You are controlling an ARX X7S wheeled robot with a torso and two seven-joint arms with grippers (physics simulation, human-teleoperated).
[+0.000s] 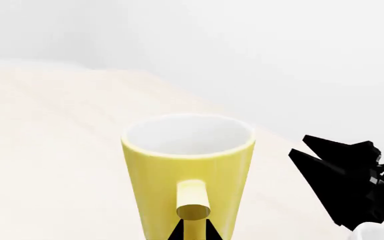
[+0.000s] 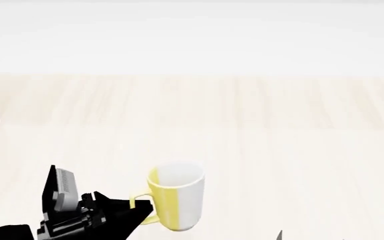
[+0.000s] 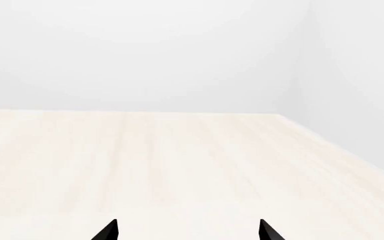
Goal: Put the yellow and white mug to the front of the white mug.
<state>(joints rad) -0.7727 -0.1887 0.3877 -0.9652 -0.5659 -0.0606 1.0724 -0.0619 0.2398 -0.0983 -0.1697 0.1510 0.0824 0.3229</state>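
Above the pale wooden table (image 2: 259, 120) the small cylindrical yellow and white mug (image 2: 175, 197) is held up near its front edge, its yellow handle pinched between the black left gripper (image 2: 137, 212), while the right gripper's (image 3: 187, 231) tips are spread wide and empty.

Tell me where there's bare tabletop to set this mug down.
Bare table runs from the yellow and white mug back to the far edge and off to the right. It is crowded only near the left gripper, pinching the mug's handle. The white mug is not surely in view.
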